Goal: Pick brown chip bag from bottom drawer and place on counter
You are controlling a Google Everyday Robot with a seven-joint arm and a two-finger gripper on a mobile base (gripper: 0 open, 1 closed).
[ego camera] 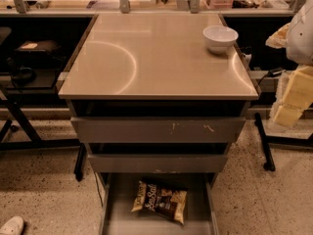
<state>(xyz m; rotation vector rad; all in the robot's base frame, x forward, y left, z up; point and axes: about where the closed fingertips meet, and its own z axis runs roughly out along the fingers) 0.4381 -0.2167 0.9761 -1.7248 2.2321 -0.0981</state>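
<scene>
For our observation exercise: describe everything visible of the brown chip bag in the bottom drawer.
The brown chip bag is a crinkly dark-brown packet with pale yellow ends and white Sea Salt script. It lies flat, skewed, lettering up, on the grey floor of the open bottom drawer, touching nothing else. The gripper is far off at the right edge, beside the counter.

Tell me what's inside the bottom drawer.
The bottom drawer holds one brown chip bag lying flat on its grey floor. The drawer's rear is hidden under the drawer above. The gripper is at the view's right edge, beside the counter, outside the drawer.
</scene>
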